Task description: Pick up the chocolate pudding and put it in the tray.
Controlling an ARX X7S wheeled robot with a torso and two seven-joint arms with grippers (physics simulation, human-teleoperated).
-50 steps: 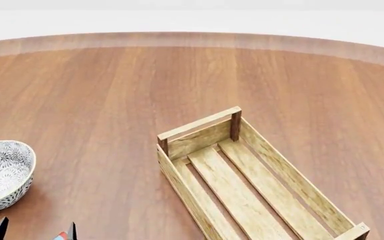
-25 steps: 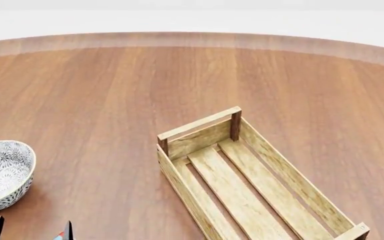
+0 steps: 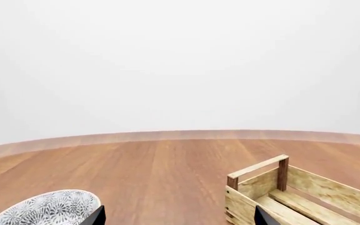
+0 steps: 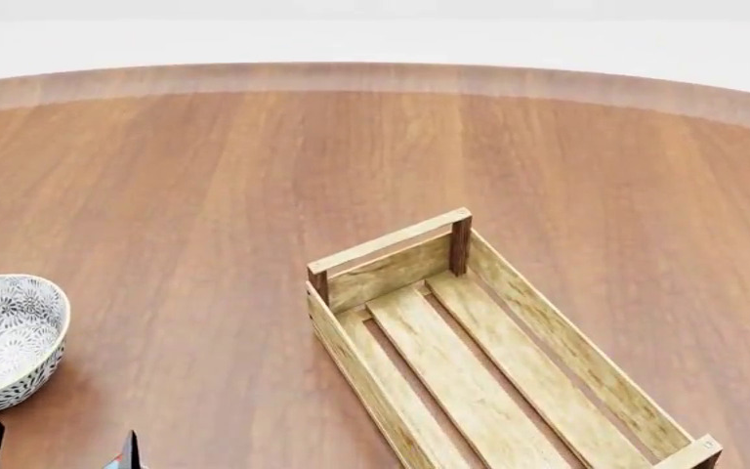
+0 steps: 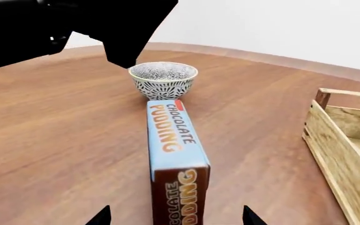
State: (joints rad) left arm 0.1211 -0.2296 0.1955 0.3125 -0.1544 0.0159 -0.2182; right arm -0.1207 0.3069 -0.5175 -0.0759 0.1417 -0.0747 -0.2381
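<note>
The chocolate pudding [image 5: 170,136] lies flat on the wooden table, light-blue top up, its brown end toward my right wrist camera. My right gripper [image 5: 176,218] is open, its two fingertips on either side of the carton's near end with gaps on both sides. In the head view only a red and blue corner of the pudding [image 4: 117,462] shows at the bottom edge. My left gripper [image 4: 56,457] is open and empty above the table, also in its wrist view [image 3: 180,218]. The tray [image 4: 389,249] stands empty to the right; it also shows in the left wrist view [image 3: 258,168] and the right wrist view [image 5: 336,140].
A round patterned grey-white bowl [image 4: 4,337] stands just beyond the pudding's far end [image 5: 163,79]; it also shows low in the left wrist view [image 3: 48,208]. My black left arm [image 5: 73,23] hangs above the bowl's side. The table's curved far edge [image 4: 375,76] is distant.
The left fingertips have slid slightly leftward at the bottom of the head view. The tray and the bowl have not moved.
</note>
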